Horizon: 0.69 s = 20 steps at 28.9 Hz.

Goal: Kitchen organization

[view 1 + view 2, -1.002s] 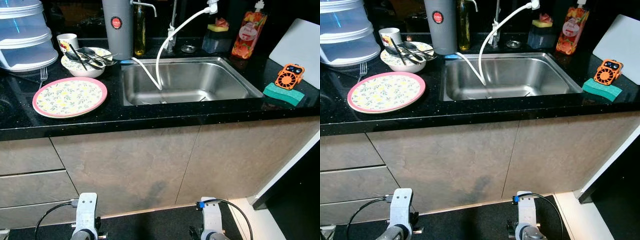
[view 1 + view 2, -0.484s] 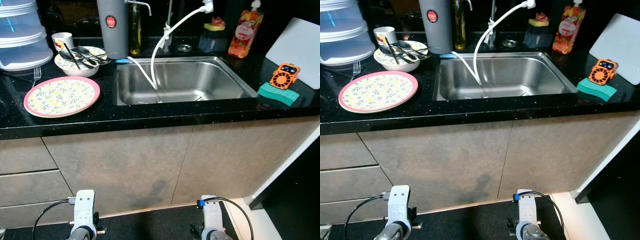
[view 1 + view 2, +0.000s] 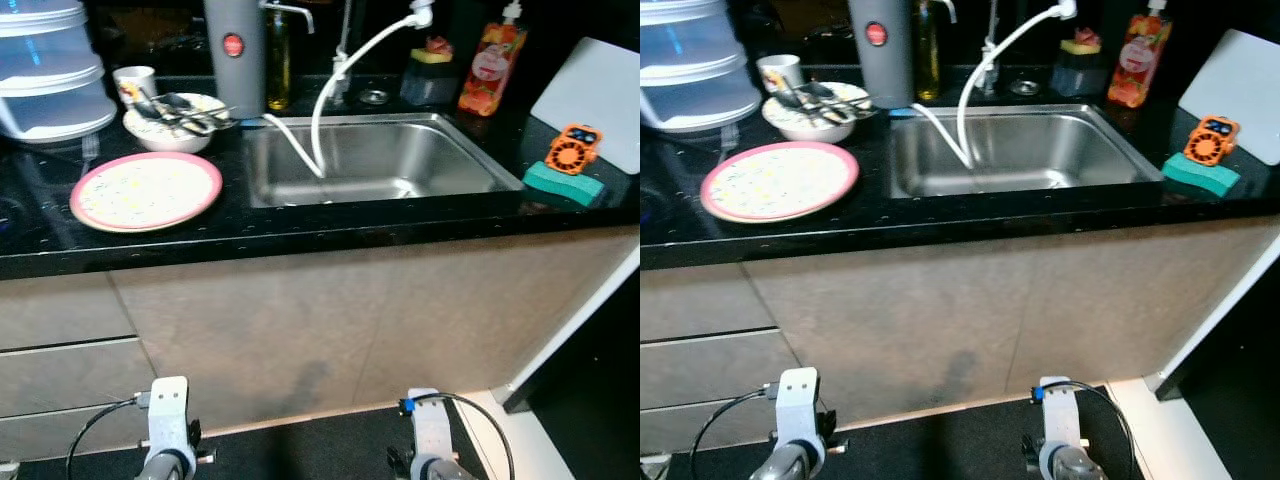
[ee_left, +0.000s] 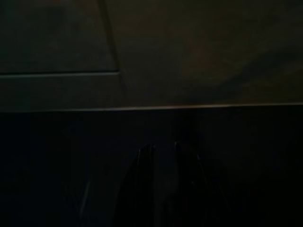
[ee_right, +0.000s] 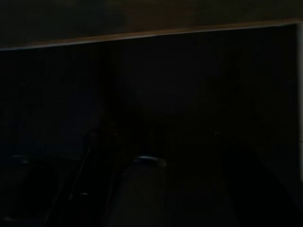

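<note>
plate: pink-rimmed, patterned, lying flat on the black counter, left of the sink and just in front of the bowl that holds the cutlery. i take it as the piece most likely to be moved first, though the task names nothing in particular. i judge it stiff, glazed and slippery, moderately heavy, and liable to chip on the stone. lying flat, it offers no edge to close on; i would slide it until the rim overhangs the counter edge, then pinch the rim with one finger above and one below. the bowl is looser cargo, since the cutlery would rattle or spill if tilted. a cup stands behind the bowl, a grey canister beside it, a stacked plastic container at far left. a white hose droops into the sink. at right lie a green sponge and an orange fan.

left arm and right arm are moving below the counter, before the cabinet fronts. the wrist views are too dark: i cannot tell how either gripper's fingers stand.
</note>
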### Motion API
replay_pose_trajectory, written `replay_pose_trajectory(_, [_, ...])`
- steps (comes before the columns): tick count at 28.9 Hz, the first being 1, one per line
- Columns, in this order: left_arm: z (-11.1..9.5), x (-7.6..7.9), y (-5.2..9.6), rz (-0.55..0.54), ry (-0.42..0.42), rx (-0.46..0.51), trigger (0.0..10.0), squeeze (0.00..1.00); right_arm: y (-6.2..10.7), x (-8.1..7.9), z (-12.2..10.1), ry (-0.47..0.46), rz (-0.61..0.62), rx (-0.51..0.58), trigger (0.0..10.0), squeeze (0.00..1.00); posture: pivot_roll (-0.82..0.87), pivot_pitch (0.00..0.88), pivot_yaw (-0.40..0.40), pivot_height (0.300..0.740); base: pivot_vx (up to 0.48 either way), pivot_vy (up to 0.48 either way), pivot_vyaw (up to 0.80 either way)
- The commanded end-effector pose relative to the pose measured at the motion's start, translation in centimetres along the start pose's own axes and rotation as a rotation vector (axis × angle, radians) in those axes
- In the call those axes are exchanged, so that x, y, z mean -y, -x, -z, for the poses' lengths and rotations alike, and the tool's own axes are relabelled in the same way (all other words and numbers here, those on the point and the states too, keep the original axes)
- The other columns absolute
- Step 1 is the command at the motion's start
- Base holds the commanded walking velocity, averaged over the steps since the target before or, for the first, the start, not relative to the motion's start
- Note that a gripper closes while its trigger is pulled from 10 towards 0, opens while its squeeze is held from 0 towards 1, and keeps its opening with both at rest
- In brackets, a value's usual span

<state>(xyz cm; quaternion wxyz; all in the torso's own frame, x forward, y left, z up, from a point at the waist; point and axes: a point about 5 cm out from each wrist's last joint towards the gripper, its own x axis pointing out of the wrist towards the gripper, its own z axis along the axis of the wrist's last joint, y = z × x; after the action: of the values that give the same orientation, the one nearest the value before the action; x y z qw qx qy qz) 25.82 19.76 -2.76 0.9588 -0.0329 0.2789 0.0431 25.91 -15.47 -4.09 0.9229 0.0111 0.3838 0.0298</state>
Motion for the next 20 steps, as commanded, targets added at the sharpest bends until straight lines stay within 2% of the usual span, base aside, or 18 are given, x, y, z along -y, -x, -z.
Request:
replay_pose_trajectory(1, [0.57, 0.06, 0.12, 0.003, -0.027, -0.023, 10.0, 0.00, 0.13, 0.71, 0.62, -0.003, 0.019, -0.025, 10.0, 0.00, -0.01, 0.137, -0.046, 0.740, 0.000, 0.000, 0.00])
replay_pose_trajectory(14, [0.10, -0.14, -0.09, -0.001, -0.046, -0.025, 10.0, 0.00, 0.18, 0.87, 0.81, -0.011, 0.024, -0.029, 10.0, 0.00, 0.00, 0.137, -0.036, 0.740, 0.000, 0.000, 0.00])
replay_pose_trajectory(15, [0.10, -0.15, -0.12, -0.001, -0.077, -0.034, 10.0, 0.00, 0.18, 0.91, 0.81, -0.012, 0.025, -0.030, 10.0, 0.00, 0.00, 0.137, -0.035, 0.740, 0.000, 0.000, 0.00])
replay_pose_trajectory(17, [0.21, -0.14, -0.12, 0.000, -0.144, -0.049, 10.0, 0.00, 0.19, 0.98, 0.84, -0.013, 0.027, -0.030, 10.0, 0.00, 0.00, 0.137, -0.032, 0.740, 0.000, -0.480, 0.00])
replay_pose_trajectory(20, [0.40, -0.29, -0.08, -0.018, -0.112, -0.056, 10.0, 0.00, 0.20, 1.01, 0.88, -0.014, 0.029, -0.030, 10.0, 0.00, 0.00, 0.137, -0.031, 0.740, 0.000, -0.480, 0.00])
